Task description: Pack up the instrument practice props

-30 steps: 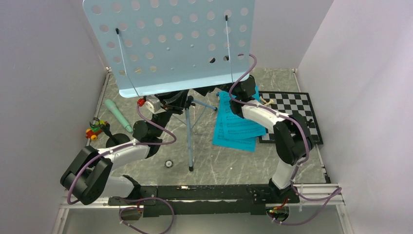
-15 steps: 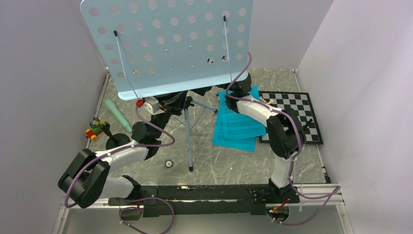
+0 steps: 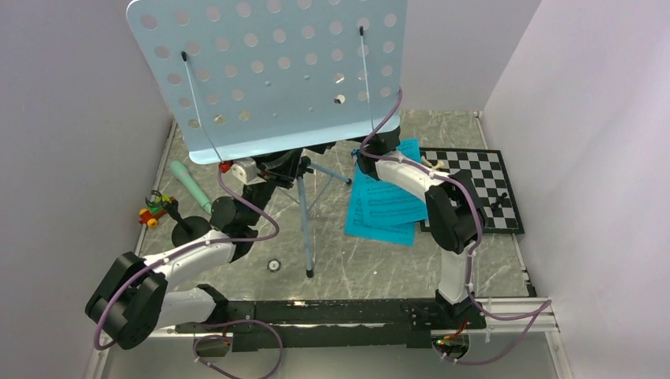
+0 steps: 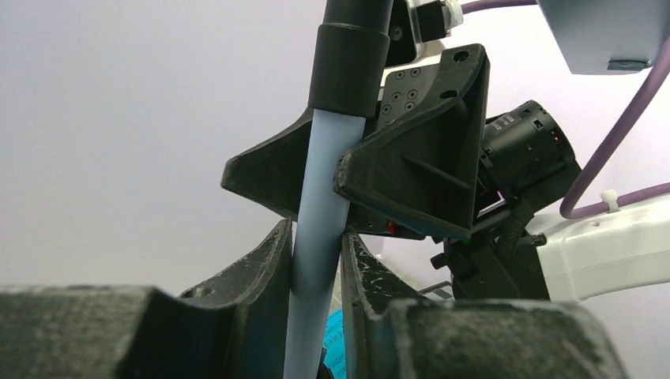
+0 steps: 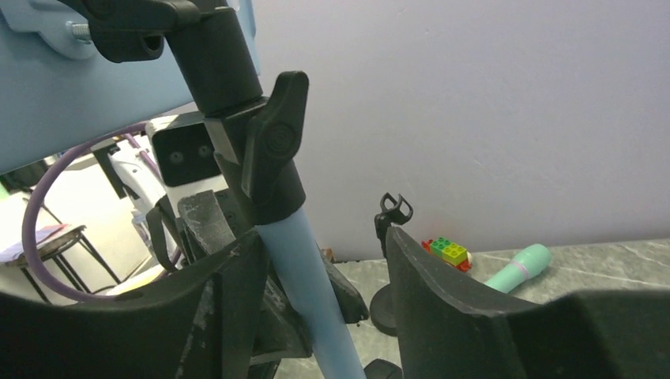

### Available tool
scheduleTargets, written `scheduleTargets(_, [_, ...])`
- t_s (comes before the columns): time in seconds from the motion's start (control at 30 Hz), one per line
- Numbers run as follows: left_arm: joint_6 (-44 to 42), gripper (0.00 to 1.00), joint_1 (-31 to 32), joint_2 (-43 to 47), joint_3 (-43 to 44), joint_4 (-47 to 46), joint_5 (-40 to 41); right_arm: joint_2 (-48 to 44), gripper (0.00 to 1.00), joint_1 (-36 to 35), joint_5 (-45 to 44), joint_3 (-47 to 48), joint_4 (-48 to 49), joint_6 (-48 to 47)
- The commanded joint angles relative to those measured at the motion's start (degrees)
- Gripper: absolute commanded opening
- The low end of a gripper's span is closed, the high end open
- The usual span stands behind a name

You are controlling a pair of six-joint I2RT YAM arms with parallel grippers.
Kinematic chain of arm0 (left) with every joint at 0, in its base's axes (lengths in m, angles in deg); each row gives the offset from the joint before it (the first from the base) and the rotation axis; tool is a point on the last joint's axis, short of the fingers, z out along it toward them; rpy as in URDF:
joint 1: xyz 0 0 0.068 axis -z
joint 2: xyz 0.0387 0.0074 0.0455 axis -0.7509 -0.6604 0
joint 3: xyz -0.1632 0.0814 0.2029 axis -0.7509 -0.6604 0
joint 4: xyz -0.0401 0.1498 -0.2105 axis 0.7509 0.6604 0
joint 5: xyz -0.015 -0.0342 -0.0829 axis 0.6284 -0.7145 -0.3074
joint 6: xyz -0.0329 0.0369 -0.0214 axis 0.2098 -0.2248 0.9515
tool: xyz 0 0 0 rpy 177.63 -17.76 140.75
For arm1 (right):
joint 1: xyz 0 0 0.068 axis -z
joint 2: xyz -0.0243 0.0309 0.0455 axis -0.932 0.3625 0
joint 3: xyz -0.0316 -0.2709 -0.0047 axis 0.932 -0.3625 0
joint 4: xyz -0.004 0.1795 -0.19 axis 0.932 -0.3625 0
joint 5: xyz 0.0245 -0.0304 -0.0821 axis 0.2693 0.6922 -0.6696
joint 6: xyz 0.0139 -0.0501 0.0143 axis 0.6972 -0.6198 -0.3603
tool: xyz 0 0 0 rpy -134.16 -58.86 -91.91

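**While one gripper pinches the pole, the other stands spread around it**

Where the two arms are bolted at the near edge of the table (image 3: 363, 264), both reach forward to the pale-blue music stand (image 3: 305, 225), which stands upright on its tripod legs near the middle. The left gripper (image 4: 316, 253) is pressed onto the stand's pole (image 4: 320, 197), a finger touching it on each side just below a black collar (image 4: 348, 55). The right gripper (image 5: 320, 249) is spread. The pole lies against one finger, the other finger stands clear of it, and a black clamp knob (image 5: 276, 142) sits just above.

Right of the stand's legs, the turquoise music sheets (image 3: 383, 207) lie flat on the table, partly under the right arm (image 3: 446, 213). Their right edge meets the chessboard (image 3: 482, 185).

On the left side the black round-based stand (image 3: 188, 229) sits just beside the left arm (image 3: 182, 253). The mint-green microphone (image 3: 191, 186) lies on the table just behind it, and the toy blocks (image 3: 154, 209) are near the left wall.

Highest and farthest, the perforated tray (image 3: 269, 79) tilts over both grippers and hides them in the top view.
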Motion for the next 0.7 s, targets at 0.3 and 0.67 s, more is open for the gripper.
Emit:
scheduleTargets(0.3, [3.84, 0.67, 1.86, 0.92, -5.59, 30.09, 0.17, 0.28, 0.22, -0.48, -0.18, 0.71, 0.56, 1.35])
scheduleTargets(0.67, [5.42, 0.79, 1.91, 11.21, -9.16, 34.11, 6.04, -2.49, 0.0, -0.35, -2.45, -3.25, -6.54, -3.02])
